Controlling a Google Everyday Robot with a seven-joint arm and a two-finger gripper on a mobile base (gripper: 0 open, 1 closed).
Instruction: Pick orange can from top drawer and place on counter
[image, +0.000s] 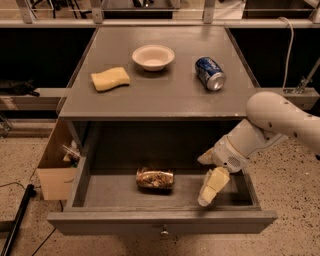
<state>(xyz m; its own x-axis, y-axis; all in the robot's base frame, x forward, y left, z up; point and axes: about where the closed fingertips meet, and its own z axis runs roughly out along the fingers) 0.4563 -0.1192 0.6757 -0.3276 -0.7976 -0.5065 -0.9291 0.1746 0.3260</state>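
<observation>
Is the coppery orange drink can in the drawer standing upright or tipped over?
Tipped: the shiny orange can lies on its side in the open grey top drawer. The gripper hangs inside the drawer beside it, apart.

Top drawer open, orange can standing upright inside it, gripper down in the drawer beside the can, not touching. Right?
Not quite: the camera view shows the orange can lying on its side, not upright. The rest holds: the top drawer is open and the gripper is down inside it, beside the can without touching.
</observation>
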